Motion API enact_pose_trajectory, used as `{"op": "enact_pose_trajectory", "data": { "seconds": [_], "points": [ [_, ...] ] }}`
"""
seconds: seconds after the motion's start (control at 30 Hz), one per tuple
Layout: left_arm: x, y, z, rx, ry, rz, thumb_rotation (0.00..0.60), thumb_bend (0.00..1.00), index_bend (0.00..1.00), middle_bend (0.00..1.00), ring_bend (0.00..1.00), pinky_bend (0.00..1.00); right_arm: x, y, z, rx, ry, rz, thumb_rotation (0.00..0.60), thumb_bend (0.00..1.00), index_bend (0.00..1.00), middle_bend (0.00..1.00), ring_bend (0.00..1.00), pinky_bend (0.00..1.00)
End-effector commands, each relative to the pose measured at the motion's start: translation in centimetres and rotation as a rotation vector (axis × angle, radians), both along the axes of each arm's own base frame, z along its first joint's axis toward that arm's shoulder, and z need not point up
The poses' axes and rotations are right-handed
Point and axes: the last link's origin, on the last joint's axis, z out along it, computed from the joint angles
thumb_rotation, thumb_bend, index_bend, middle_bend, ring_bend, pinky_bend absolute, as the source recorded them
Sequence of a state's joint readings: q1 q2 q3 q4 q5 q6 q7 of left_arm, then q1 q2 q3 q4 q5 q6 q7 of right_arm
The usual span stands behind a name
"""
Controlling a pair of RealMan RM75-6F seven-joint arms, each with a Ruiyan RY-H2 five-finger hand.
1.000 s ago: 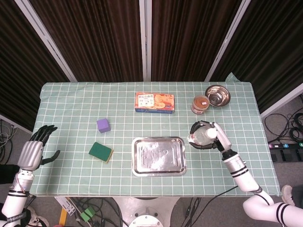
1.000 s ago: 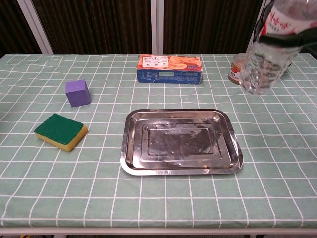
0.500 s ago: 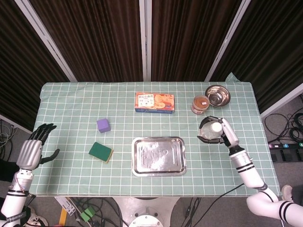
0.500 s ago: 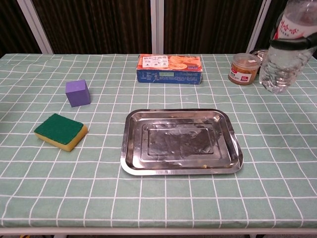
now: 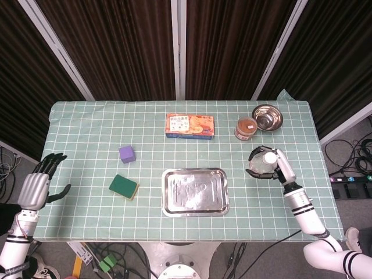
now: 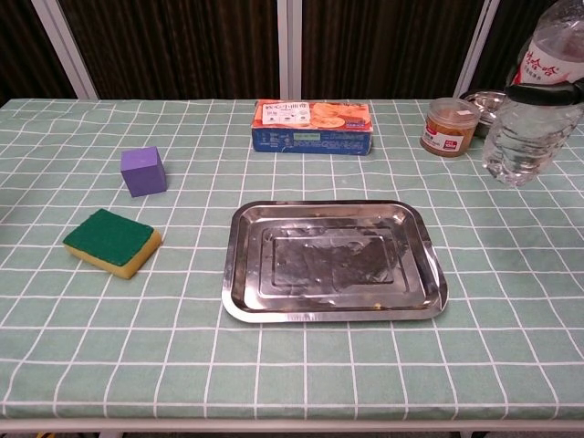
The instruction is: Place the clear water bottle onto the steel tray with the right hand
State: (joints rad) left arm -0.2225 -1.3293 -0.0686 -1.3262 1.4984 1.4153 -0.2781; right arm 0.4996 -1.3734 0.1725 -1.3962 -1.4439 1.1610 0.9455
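Observation:
The clear water bottle [image 5: 260,166] [image 6: 532,119], with a white cap and a red-lettered label, is upright over the cloth, right of the steel tray [image 5: 195,172] [image 6: 333,212] and apart from it. My right hand [image 5: 275,166] grips the bottle around its upper body; dark fingers [image 6: 547,92] wrap it in the chest view. Whether its base touches the cloth I cannot tell. The tray lies bare at the front middle of the table. My left hand [image 5: 37,185] hovers at the left edge with fingers spread, holding nothing.
A green and yellow sponge [image 5: 124,186] [image 6: 112,241] and a purple cube [image 5: 127,154] [image 6: 143,172] lie left of the tray. Behind it sits a biscuit box [image 5: 189,125] [image 6: 312,127]. A brown jar [image 5: 246,128] [image 6: 449,126] and a steel bowl [image 5: 267,117] stand at the back right.
My right hand has carried the bottle to the right, away from the tray, and brought it more upright. The left hand has drifted slightly left.

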Motion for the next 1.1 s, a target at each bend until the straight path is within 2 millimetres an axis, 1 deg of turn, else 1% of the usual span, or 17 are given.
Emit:
{"op": "enact_pose_trajectory", "data": {
  "seconds": [0.03,0.07,0.13,0.17,0.2,0.23,0.37,0.43,0.47,0.53,0.67,0.73,0.77,0.87,0.93,1.0,1.1],
  "points": [
    [0.1,0.0,0.2,0.005,0.003,-0.001,0.600,0.31,0.19,0.21,0.11,0.19,4.4,-0.8,-2.5,0.062,-0.075,0.073,0.600,0.20,0.87,0.69,0.45,0.44],
    [0.0,0.0,0.2,0.005,0.004,0.003,0.600,0.31,0.18,0.21,0.11,0.19,5.6,-1.0,-3.8,0.098,-0.078,0.090,0.600,0.20,0.87,0.69,0.44,0.44],
    [-0.1,-0.1,0.2,0.003,0.004,0.010,0.600,0.31,0.18,0.21,0.11,0.19,7.2,-1.2,-5.4,0.134,-0.074,0.114,0.600,0.20,0.87,0.69,0.44,0.44],
    [-0.1,-0.2,0.1,0.002,0.003,0.013,0.600,0.31,0.18,0.21,0.11,0.19,7.7,-1.1,-5.8,0.137,-0.077,0.120,0.600,0.20,0.87,0.69,0.45,0.44],
    [-0.2,-0.3,0.0,0.000,0.001,0.015,0.600,0.31,0.19,0.21,0.11,0.19,7.6,-1.0,-5.6,0.127,-0.077,0.120,0.600,0.20,0.87,0.69,0.45,0.44],
    [-0.2,-0.3,0.0,-0.002,-0.002,0.017,0.600,0.31,0.19,0.21,0.11,0.19,7.2,-0.9,-5.1,0.106,-0.068,0.117,0.600,0.20,0.87,0.69,0.45,0.44],
    [-0.4,-0.3,-0.4,-0.013,-0.008,0.017,0.600,0.31,0.18,0.21,0.11,0.19,2.9,-0.6,-0.8,-0.015,-0.040,0.022,0.600,0.20,0.87,0.69,0.45,0.44],
    [-0.4,-0.2,-0.5,-0.018,-0.012,0.016,0.600,0.31,0.19,0.21,0.11,0.19,1.6,-0.4,0.5,-0.040,-0.043,-0.010,0.600,0.20,0.87,0.68,0.44,0.44],
    [-0.4,-0.2,-0.5,-0.020,-0.011,0.013,0.600,0.31,0.19,0.21,0.11,0.19,1.6,-0.3,0.6,-0.033,-0.049,-0.012,0.600,0.20,0.87,0.68,0.44,0.44],
    [-0.3,-0.1,-0.6,-0.023,-0.008,0.008,0.600,0.31,0.19,0.21,0.11,0.19,2.1,-0.2,-0.3,0.004,-0.059,0.001,0.600,0.20,0.87,0.68,0.44,0.44],
    [-0.3,-0.3,-0.4,-0.014,0.000,0.012,0.600,0.31,0.19,0.21,0.11,0.19,5.6,-0.1,-4.8,0.131,-0.091,0.066,0.600,0.20,0.87,0.68,0.44,0.44],
    [-0.4,-0.4,-0.2,-0.006,0.005,0.018,0.600,0.31,0.19,0.21,0.11,0.19,6.8,-0.1,-5.9,0.156,-0.098,0.094,0.600,0.20,0.87,0.68,0.44,0.44],
    [-0.5,-0.4,0.0,-0.001,0.005,0.023,0.600,0.31,0.19,0.21,0.11,0.19,7.1,-0.2,-6.0,0.144,-0.098,0.105,0.600,0.20,0.87,0.68,0.44,0.44],
    [-0.6,-0.4,0.1,0.006,0.003,0.029,0.600,0.31,0.19,0.21,0.11,0.19,6.2,-0.7,-4.8,0.093,-0.094,0.082,0.600,0.20,0.87,0.68,0.44,0.44],
    [-0.6,-0.5,0.0,0.001,0.004,0.032,0.600,0.31,0.19,0.21,0.11,0.19,5.6,-0.9,-4.6,0.105,-0.102,0.051,0.600,0.20,0.87,0.68,0.44,0.44],
    [-0.6,-0.5,-0.2,-0.005,0.002,0.032,0.600,0.31,0.19,0.21,0.11,0.19,5.4,-0.6,-5.4,0.145,-0.097,0.045,0.600,0.20,0.87,0.68,0.44,0.44],
    [-0.7,-0.5,-0.4,-0.008,0.005,0.030,0.600,0.31,0.19,0.21,0.11,0.19,5.8,0.1,-7.4,0.213,-0.116,0.048,0.600,0.20,0.87,0.68,0.44,0.44]
  ]
}}
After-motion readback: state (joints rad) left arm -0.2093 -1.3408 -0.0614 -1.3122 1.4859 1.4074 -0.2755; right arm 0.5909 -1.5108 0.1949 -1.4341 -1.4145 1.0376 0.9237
